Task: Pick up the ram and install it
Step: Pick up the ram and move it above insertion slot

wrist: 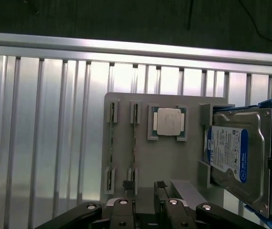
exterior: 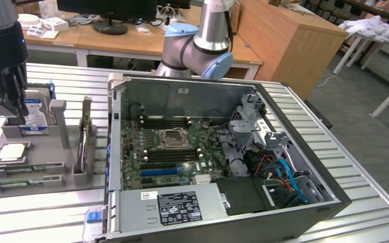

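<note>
Ram (wrist: pixel 133 143), apparently edge-up, beside processor (wrist: pixel 168 121), hard drive (wrist: pixel 231 152)

Silver arm (exterior: pixel 215 25), blue joint caps (exterior: pixel 180 29), black claw (wrist: pixel 144 185)

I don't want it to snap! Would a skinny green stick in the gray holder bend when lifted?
Probably stiff, not floppy: the ram stands straight on its edge between the gray holder's end clips. Likely light, being so thin. It may tip easily once freed, resting on such a narrow edge.

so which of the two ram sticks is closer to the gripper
The ram stick next to the processor; the other stick lies one slot farther from the gripper.
</note>
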Tool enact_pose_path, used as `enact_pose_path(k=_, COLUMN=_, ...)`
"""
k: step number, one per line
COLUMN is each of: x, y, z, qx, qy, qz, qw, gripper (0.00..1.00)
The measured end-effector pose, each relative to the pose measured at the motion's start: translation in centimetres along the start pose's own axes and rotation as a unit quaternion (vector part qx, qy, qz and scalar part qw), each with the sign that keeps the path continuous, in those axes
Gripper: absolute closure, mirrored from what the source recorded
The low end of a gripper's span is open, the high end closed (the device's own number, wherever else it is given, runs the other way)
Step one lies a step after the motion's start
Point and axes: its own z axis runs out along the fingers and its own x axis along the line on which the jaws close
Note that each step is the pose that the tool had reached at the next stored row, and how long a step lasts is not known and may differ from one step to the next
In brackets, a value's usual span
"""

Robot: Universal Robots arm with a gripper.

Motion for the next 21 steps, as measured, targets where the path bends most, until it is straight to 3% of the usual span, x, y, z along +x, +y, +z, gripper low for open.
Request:
enact_pose_path(k=16, x=0.0, y=0.75, z=0.29, qx=0.0003, qy=-0.0003, qz=0.014, qw=0.9999, gripper=0.7)
enact_pose_path(k=21, x=0.0, y=0.75, z=1.06, qx=0.0003, qy=-0.0003, qz=0.014, qw=0.9999, gripper=0.7)
